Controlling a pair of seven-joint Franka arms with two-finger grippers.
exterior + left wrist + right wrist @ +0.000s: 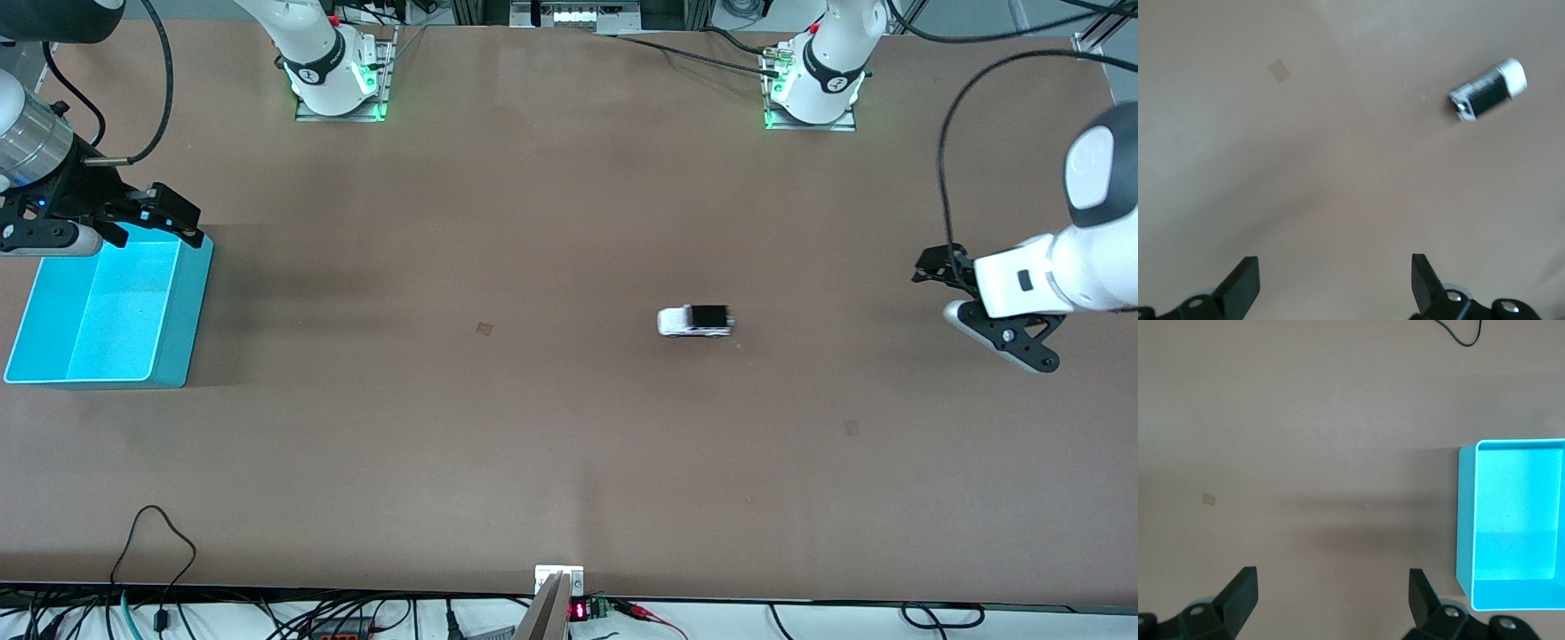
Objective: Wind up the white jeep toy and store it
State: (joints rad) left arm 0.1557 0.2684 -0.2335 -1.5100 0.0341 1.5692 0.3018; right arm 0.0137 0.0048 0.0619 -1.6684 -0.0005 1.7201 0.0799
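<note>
The jeep [695, 321] sits mid-table, long axis running end to end of the table. The left gripper [987, 311] hangs closer, jaws wide and empty; the right gripper [142, 218] waits over the bin [191, 311], jaws wide.

Both of my arms raised, jaws wide, nothing held.

My left arm rises from its base, its white forearm angled in over its own end of the surface; the left gripper [982, 307] hangs in the air there, tilted, with jaws spread wide and empty. From its wrist camera I see both black fingertips [1245, 283] well apart with only bare surface between them. My right arm reaches out to its own end of the surface, wrist turned so that the right gripper [147, 218] points straight down, up in the air. Its jaws are also spread wide, the fingertips [1241, 590] well apart, gripping nothing.
</note>
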